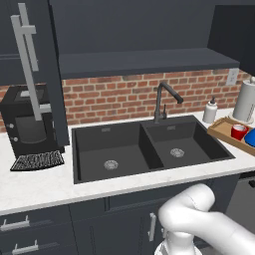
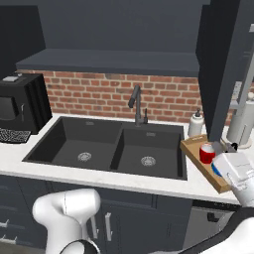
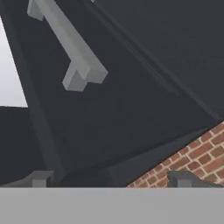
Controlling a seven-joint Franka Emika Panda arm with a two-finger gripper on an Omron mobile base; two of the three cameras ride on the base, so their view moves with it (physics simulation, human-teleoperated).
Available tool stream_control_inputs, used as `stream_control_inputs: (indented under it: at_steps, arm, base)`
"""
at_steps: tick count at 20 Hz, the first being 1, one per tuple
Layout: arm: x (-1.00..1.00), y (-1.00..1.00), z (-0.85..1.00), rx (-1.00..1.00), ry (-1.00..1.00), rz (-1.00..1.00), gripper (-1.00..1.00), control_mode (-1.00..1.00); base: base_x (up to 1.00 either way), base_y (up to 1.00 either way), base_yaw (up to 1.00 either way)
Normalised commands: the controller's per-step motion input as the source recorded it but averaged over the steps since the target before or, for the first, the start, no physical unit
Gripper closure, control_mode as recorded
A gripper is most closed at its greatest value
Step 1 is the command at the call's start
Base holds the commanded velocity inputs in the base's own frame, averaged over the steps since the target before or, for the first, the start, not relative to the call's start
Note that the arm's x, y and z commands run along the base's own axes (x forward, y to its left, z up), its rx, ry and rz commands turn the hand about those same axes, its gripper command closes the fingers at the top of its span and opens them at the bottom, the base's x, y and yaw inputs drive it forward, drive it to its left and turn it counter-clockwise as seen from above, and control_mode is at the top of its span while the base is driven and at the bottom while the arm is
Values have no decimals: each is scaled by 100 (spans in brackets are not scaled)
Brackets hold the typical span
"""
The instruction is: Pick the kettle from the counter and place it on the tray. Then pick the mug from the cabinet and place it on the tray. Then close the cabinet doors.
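The red mug [image 2: 207, 153] and blue kettle [image 1: 250, 137] are seen set on the tray [image 2: 194, 149]; the gripper [image 3: 111, 179], jaws spread wide and empty, is aimed at the open cabinet door [image 3: 109, 109], apparently for closing.

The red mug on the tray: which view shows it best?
The left base view shows the mug best: its rim and pale interior are in plain sight inside the tray, nothing in front of it. In the right base view the mug is also on the tray, crowded by the open cabinet door and the robot's hand.
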Motion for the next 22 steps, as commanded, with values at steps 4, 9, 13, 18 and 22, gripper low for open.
stream_control_inputs:
  at_steps: [4,9,13,18,22]
  arm:
    - [-1,-40,0,14,-14,11,-100,-100]
    - [0,-35,2,15,-18,15,-100,-100]
    - [30,-18,21,16,-2,13,-100,-100]
    - [71,0,38,6,11,6,-100,-100]
    - [73,4,40,0,18,3,-100,-100]
  base:
    - [0,0,0]
    - [0,0,0]
    - [0,0,0]
    - [0,0,0]
    - [0,0,0]
